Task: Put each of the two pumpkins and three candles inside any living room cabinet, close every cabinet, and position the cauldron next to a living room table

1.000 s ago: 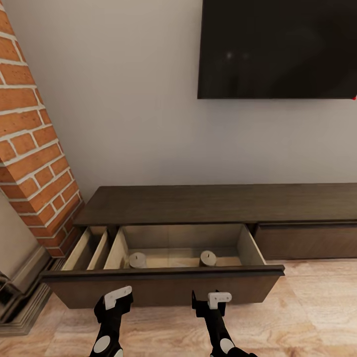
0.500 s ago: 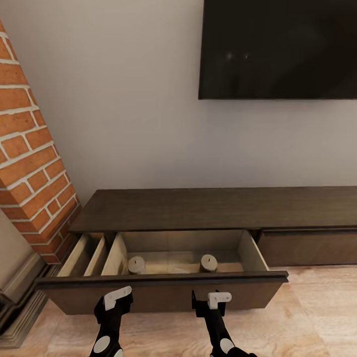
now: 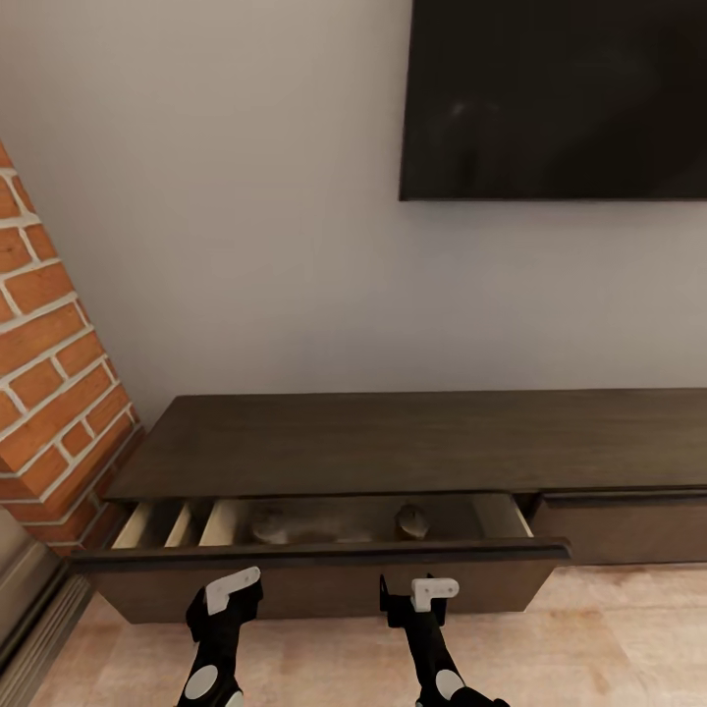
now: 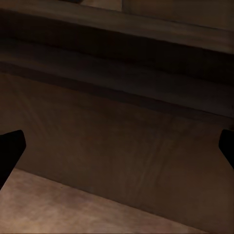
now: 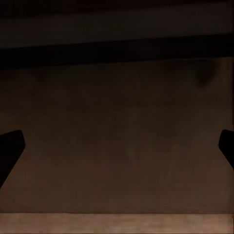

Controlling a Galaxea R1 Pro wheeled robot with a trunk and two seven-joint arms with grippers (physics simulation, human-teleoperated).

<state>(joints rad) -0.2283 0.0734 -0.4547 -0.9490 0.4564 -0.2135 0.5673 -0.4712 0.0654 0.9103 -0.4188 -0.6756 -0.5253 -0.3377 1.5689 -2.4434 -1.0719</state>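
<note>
The dark-brown cabinet (image 3: pixel 393 442) runs along the wall, with its left drawer front (image 3: pixel 314 574) pulled out a short way. In the narrow gap I see two pale candles, one at the left (image 3: pixel 267 528) and one at the right (image 3: pixel 412 520), both blurred. My left gripper (image 3: pixel 228 601) and right gripper (image 3: pixel 417 601) hang open just in front of the drawer front, holding nothing. The left wrist view has the drawer front (image 4: pixel 122 141) close up between widely spread fingertips (image 4: pixel 9 151). The right wrist view shows the same drawer front (image 5: pixel 117 136). The pumpkins, the cauldron and the table are out of view.
A brick fireplace column (image 3: pixel 49 373) stands at the left, close to the cabinet's end. A black TV (image 3: pixel 560 98) hangs on the wall above. The right drawer (image 3: pixel 628 525) is shut. Wood floor (image 3: pixel 609 638) lies free at the right.
The left drawer has slid most of the way in. The cabinet top has come closer and the fireplace has shifted left, so the camera moved forward with both grippers staying at the drawer front.
</note>
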